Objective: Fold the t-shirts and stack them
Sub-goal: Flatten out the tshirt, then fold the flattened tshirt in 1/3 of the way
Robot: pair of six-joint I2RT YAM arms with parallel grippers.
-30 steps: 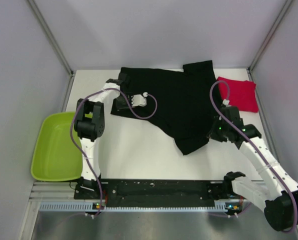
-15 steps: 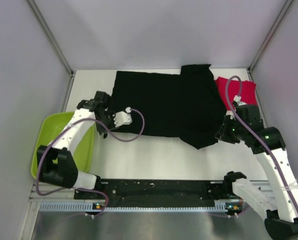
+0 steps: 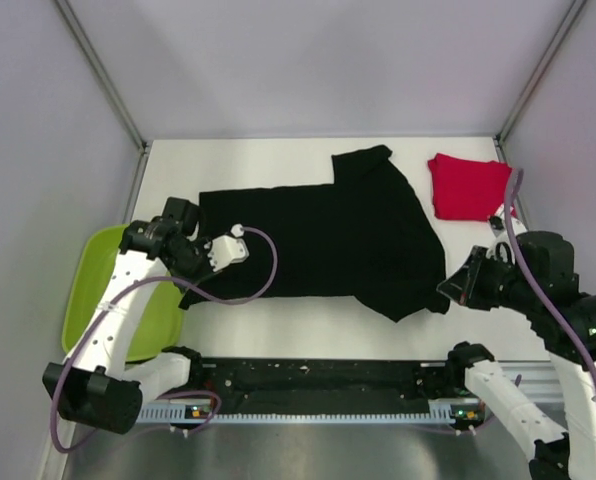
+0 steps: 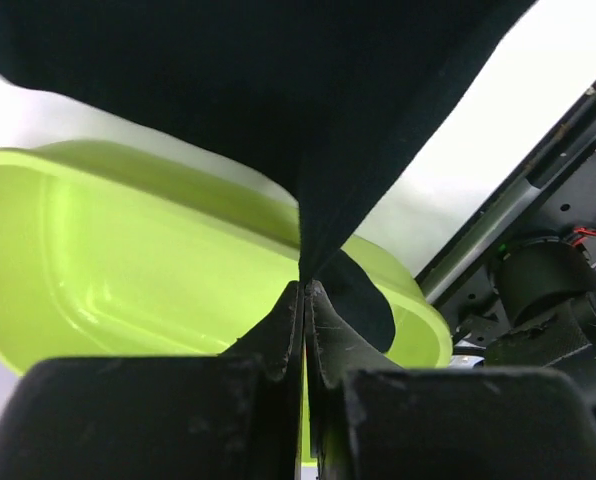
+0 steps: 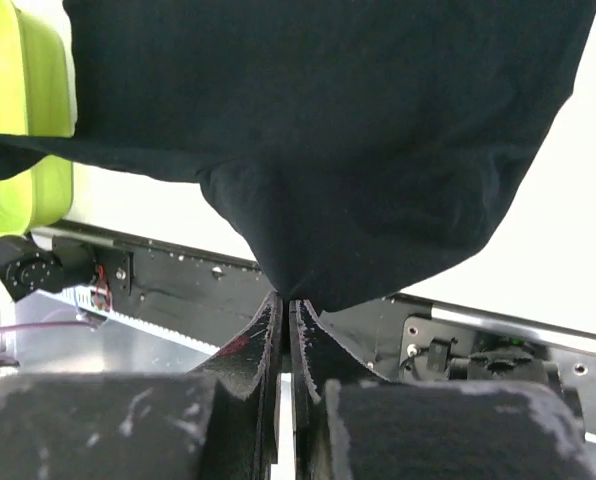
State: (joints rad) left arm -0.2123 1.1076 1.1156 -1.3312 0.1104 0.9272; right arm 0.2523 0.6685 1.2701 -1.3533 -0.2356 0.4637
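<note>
The black t-shirt [image 3: 328, 235] is stretched across the middle of the white table, one sleeve sticking up at the back. My left gripper [image 3: 190, 262] is shut on its left edge, near the tray; the left wrist view shows the cloth [image 4: 278, 110] pinched between the closed fingers [image 4: 278, 335]. My right gripper [image 3: 450, 287] is shut on its near right corner; the right wrist view shows the cloth [image 5: 328, 150] hanging from the closed fingers [image 5: 261, 345]. The red t-shirt [image 3: 468, 186] lies as a small folded square at the back right.
The lime-green tray [image 3: 103, 300] sits at the left table edge, under my left arm, and fills the lower left of the left wrist view [image 4: 118, 260]. The black base rail [image 3: 318, 378] runs along the near edge. Grey walls close in the back and sides.
Both grippers have pulled the black t-shirt toward the near edge and spread it wider. The left arm swung out over the tray. The red t-shirt is now fully uncovered.
</note>
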